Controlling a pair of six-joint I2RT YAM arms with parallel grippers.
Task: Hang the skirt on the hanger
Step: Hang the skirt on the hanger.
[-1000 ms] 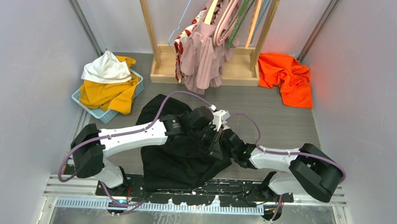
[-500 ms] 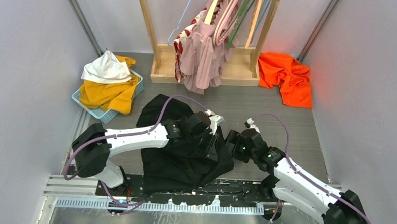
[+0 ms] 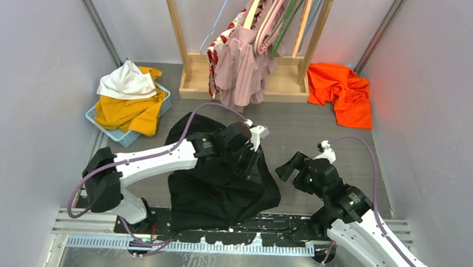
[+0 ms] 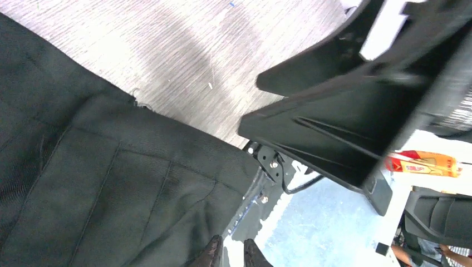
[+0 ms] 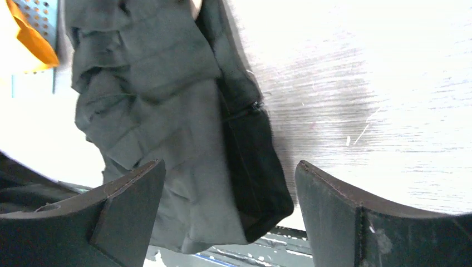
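Skirt (image 3: 219, 196) has its right edge under the barely-parted, empty left fingers (image 4: 213, 255), with the wide-open, empty right fingers (image 5: 128, 206) just beside it, so left's nearer.

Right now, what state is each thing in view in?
Black skirt, lying crumpled on table, not hung.
Left gripper, over skirt, jaw opening unclear.
Right gripper, open, empty, beside skirt.
Pink garment, hanging on rack.
Orange garment, heaped on table.
Basket, full of clothes.
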